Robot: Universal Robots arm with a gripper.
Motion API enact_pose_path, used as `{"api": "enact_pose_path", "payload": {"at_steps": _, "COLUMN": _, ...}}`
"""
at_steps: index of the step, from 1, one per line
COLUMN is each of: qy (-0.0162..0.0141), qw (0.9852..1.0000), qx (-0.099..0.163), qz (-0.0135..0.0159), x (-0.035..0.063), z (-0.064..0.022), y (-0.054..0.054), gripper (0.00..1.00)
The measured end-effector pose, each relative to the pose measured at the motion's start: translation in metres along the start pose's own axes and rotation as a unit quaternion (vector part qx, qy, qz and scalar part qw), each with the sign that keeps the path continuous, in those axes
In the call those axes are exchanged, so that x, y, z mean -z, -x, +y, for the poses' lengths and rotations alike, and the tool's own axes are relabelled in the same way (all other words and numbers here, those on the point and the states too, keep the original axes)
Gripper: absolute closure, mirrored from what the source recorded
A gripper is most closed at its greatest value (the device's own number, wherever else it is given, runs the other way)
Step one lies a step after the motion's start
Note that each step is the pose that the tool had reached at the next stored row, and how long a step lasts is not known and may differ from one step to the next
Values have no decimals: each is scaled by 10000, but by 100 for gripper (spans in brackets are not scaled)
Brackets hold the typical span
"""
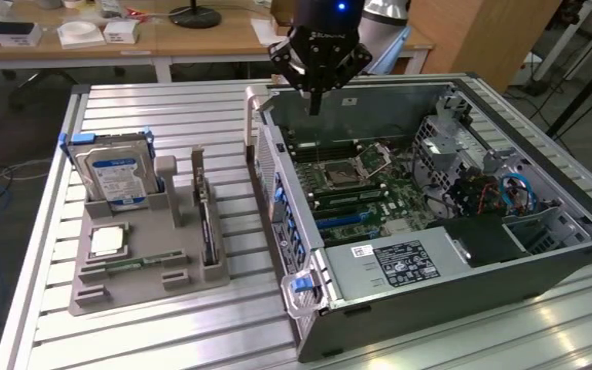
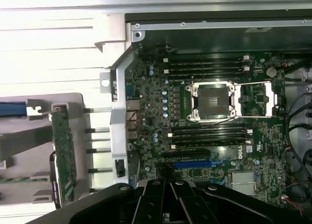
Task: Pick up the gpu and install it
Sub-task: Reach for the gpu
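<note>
Overhead, the gripper (image 1: 314, 106) hung above the open computer case (image 1: 430, 316), near the wall of the case farthest from the exterior camera. Its two fingers were pressed together into one narrow point, and nothing was held between them. It touched nothing; the tips stood clear above the main board (image 1: 363, 196).

Off to the exterior view's left of the case, a grey holder tray (image 1: 142, 289) sat on the slatted metal table (image 1: 163, 108). The gpu (image 1: 207, 223) stood on its long edge in a slot along the side of the tray nearest the case, well apart from the gripper. From the wrist camera the same card (image 2: 63, 151) showed as a thin green strip seen edge-on, just beside the case's metal side wall.

A hard drive (image 1: 116, 176) with a blue and white label stood upright at the back of the tray. In front of it a square processor chip (image 1: 108, 240) lay flat, and a narrow memory stick (image 1: 136, 263) lay flat a little nearer the exterior camera.

Inside the case the processor socket (image 2: 213, 101) stood open, with dark memory slots on either side of it. A blue card slot (image 2: 192, 163) ran across the board close to the gripper's black body. A boxy power supply (image 1: 399, 262) with a black label filled the near corner of the case.
</note>
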State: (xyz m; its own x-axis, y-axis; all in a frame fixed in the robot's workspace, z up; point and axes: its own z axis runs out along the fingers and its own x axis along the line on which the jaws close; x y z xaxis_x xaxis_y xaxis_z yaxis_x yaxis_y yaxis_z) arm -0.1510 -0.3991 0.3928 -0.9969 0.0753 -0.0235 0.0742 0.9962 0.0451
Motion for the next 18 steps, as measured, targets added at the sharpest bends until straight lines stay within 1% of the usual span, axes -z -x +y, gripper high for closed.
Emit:
{"api": "enact_pose_path", "payload": {"at_steps": 2, "qy": 0, "qw": 10000, "qx": 1, "qz": 0, "x": 2, "z": -7, "y": -71, "gripper": 89}}
{"api": "enact_pose_path", "payload": {"at_steps": 4, "qy": 0, "qw": 10000, "qx": 0, "qz": 0, "x": 4, "z": -15, "y": -158, "gripper": 77}}
{"api": "enact_pose_path", "payload": {"at_steps": 5, "qy": 0, "qw": 10000, "qx": 0, "qz": 0, "x": 6, "z": -20, "y": -205, "gripper": 77}}
{"api": "enact_pose_path", "payload": {"at_steps": 7, "qy": 0, "qw": 10000, "qx": 0, "qz": 0, "x": 8, "z": -28, "y": -295, "gripper": 65}}
{"api": "enact_pose_path", "payload": {"at_steps": 8, "qy": 0, "qw": 10000, "qx": 0, "qz": 0, "x": 8, "z": -32, "y": -340, "gripper": 65}}
{"api": "enact_pose_path", "payload": {"at_steps": 9, "qy": 0, "qw": 10000, "qx": 0, "qz": 0, "x": 9, "z": -37, "y": -384, "gripper": 59}}
{"api": "enact_pose_path", "payload": {"at_steps": 10, "qy": 0, "qw": 10000, "qx": 1, "qz": 0, "x": 11, "z": -42, "y": -429, "gripper": 59}}
{"api": "enact_pose_path", "payload": {"at_steps": 11, "qy": 0, "qw": 10000, "qx": 0, "qz": 0, "x": 12, "z": -46, "y": -478, "gripper": 53}}
{"api": "enact_pose_path", "payload": {"at_steps": 18, "qy": 0, "qw": 10000, "qx": 1, "qz": 0, "x": 17, "z": -77, "y": -794, "gripper": 53}}
